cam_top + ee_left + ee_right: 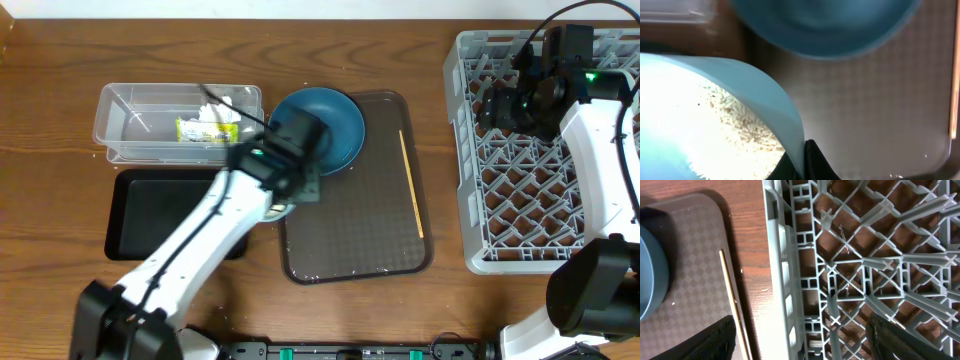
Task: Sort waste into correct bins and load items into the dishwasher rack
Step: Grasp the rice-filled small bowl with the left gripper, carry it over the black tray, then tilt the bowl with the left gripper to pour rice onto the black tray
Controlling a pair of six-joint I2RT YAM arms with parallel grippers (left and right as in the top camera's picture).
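Mint-green bowl [752, 85] with rice [745, 125] inside

L gripper [801, 162] clamped — R gripper [810, 345] spread wide

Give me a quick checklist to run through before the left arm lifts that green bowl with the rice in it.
1. Grip: left gripper is shut on the rim of the mint-green bowl. Ok.
2. Load: rice sits inside the bowl, none seen over the rim. Ok.
3. Drop spot: the visible part of the black tray is bare. Ok.
4. Lift path: dark blue plate lies close by the bowl, and the gap is blurred. Cannot tell.
5. Other arm: right gripper is open over the dishwasher rack, well away. Ok.
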